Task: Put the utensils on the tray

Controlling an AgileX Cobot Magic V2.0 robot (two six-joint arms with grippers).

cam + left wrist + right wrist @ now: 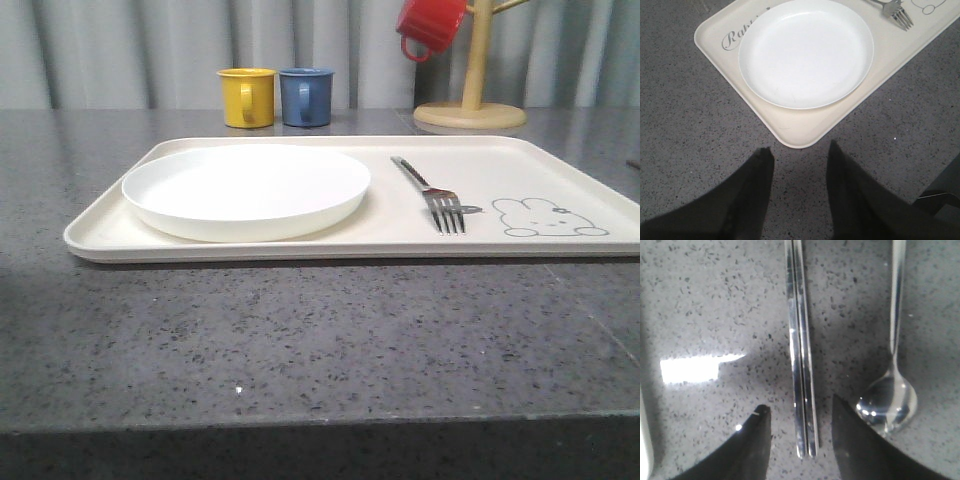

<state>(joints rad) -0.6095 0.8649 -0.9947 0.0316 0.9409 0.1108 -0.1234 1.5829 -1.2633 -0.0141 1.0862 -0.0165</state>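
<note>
Right end effector (799, 432) hangs over the grey counter (715, 300), fingers spread either side of the paired metal chopsticks (801, 355), not touching; spoon (890, 390) lies just beside them. Left end effector (799, 175) open, empty, off the cream tray (800, 132) corner. Tray holds white plate (245, 190) left, fork (435, 195) right.

Polished metal fork (440, 200), sticks (801, 350), spoon (888, 405) — matt cream tray (560, 160), speckled stone-like table (300, 340).
</note>
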